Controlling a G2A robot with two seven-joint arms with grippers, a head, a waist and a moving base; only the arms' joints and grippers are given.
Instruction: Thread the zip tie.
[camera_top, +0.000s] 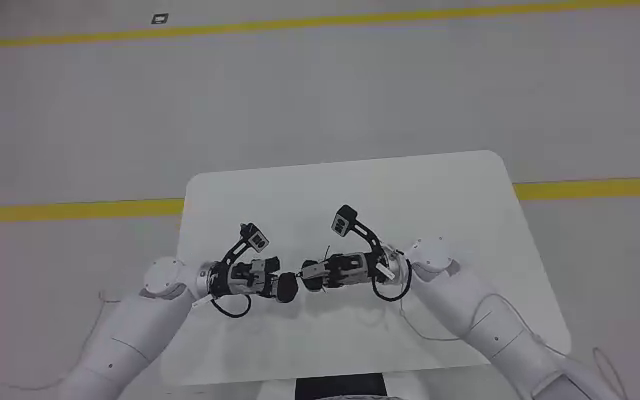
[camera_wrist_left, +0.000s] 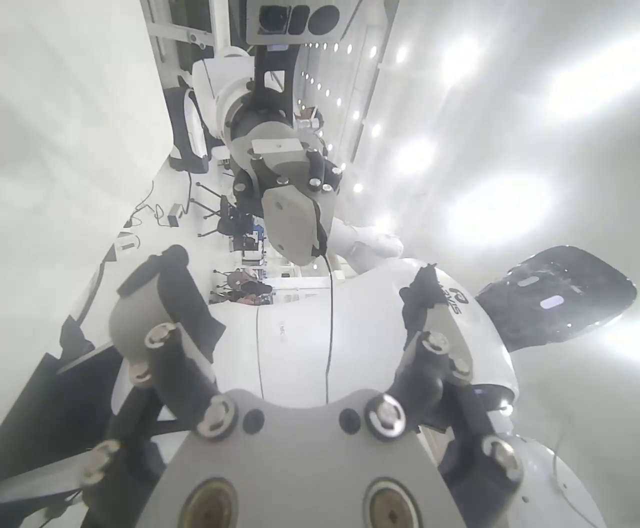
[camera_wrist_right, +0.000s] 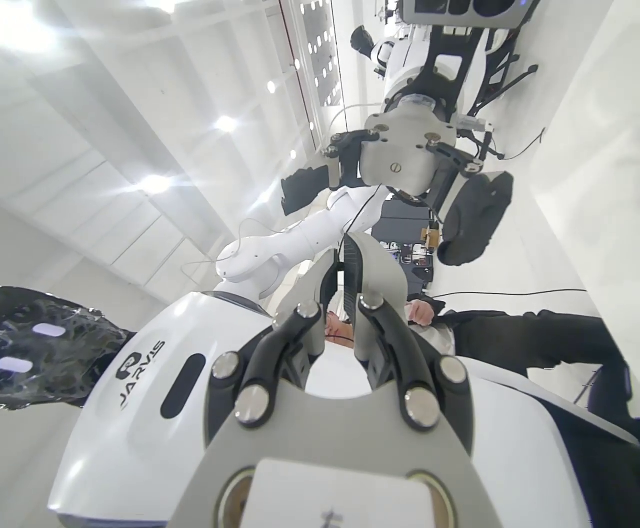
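Biggest thing here is the white table (camera_top: 400, 190). Both arms are up over its near half, about midway between the left and right edges, with the wrists pointed at each other and almost meeting tip to tip.

The left gripper (camera_wrist_left: 295, 280) is spread wide, nothing in it. Its dark-padded fingers (camera_wrist_left: 150, 300) stand well apart on either side of the gap. The right gripper (camera_wrist_right: 345, 250) sits directly across from it, pinched tight, and it's got the zip tie (camera_wrist_left: 331, 320) clamped between its fingertips.

The zip tie itself is a thin black strap held up in the air above the table, not lying on it. From the right gripper's tips it runs straight across into the gap between the left gripper's open fingers, reaching in toward that gripper's palm. Can't tell if the far end actually touches the palm. Neither left finger is on the strap.
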